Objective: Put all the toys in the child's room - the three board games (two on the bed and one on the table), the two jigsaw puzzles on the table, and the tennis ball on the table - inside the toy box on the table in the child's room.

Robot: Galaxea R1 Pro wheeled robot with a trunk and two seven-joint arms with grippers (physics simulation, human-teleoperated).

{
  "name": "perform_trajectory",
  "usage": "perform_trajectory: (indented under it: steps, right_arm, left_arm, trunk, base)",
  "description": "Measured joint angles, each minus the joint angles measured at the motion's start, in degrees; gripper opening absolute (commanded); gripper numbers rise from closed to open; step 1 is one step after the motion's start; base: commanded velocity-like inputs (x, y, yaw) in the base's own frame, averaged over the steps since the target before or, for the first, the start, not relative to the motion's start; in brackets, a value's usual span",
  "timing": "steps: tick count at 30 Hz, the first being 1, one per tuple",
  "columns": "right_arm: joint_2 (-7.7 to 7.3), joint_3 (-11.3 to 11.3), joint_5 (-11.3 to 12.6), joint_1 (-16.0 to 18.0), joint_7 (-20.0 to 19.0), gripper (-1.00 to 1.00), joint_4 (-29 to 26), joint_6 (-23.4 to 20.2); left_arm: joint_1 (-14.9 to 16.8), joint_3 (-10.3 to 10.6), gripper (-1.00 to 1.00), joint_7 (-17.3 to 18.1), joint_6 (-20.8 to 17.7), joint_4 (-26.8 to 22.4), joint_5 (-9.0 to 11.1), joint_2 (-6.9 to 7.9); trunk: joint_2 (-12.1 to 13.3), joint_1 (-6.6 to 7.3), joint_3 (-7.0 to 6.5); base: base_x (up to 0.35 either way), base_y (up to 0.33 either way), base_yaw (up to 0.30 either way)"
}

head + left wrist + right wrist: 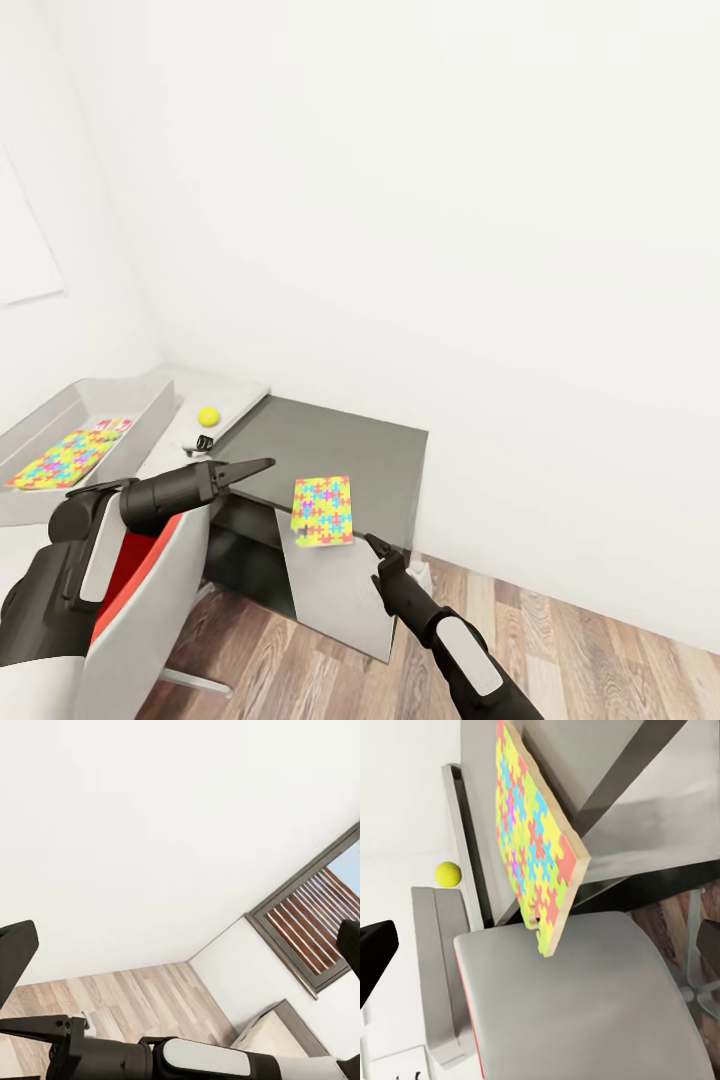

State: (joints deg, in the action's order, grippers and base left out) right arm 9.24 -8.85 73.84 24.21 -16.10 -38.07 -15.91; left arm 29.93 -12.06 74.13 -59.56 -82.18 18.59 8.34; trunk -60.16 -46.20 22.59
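Observation:
One jigsaw puzzle (323, 511) lies at the front edge of the dark grey cabinet (340, 440), a corner hanging over it; the right wrist view shows this puzzle (532, 832) tilted above the chair. A second jigsaw puzzle (68, 457) lies inside the light grey toy box (150, 405) at the left. The tennis ball (208, 416) rests on the pale table (235, 395) between box and cabinet. My right gripper (378, 545) is open just right of and below the overhanging puzzle, not touching it. Left of that puzzle my left gripper (250, 468) hovers open and empty. One red-and-white board game is in sight, in the toy box behind the puzzle.
A red chair with a grey shell (150, 590) stands under my left arm, close to the cabinet's front. A small black object (203, 441) sits near the ball. White walls close the corner behind the table. Wood floor (560, 640) opens to the right.

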Motion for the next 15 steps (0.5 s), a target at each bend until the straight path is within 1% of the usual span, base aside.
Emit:
perform_trajectory:
  steps: [4,15]
  right_arm:
    - [0.0,0.0,0.0,0.0,0.0,1.0,0.0,0.0]
    - [0.0,0.0,0.0,0.0,0.0,1.0,0.0,0.0]
  left_arm:
    - [0.0,0.0,1.0,0.0,0.0,0.0,0.0,0.06]
    - [0.4,-0.1,1.0,0.1,0.0,-0.2,0.0,0.1]
  trunk:
    - [-1.6,-0.88,0.72]
    - [-1.6,-0.89,0.72]
  base:
    - [0.0,0.0,0.0]
    - [0.002,0.0,0.0]
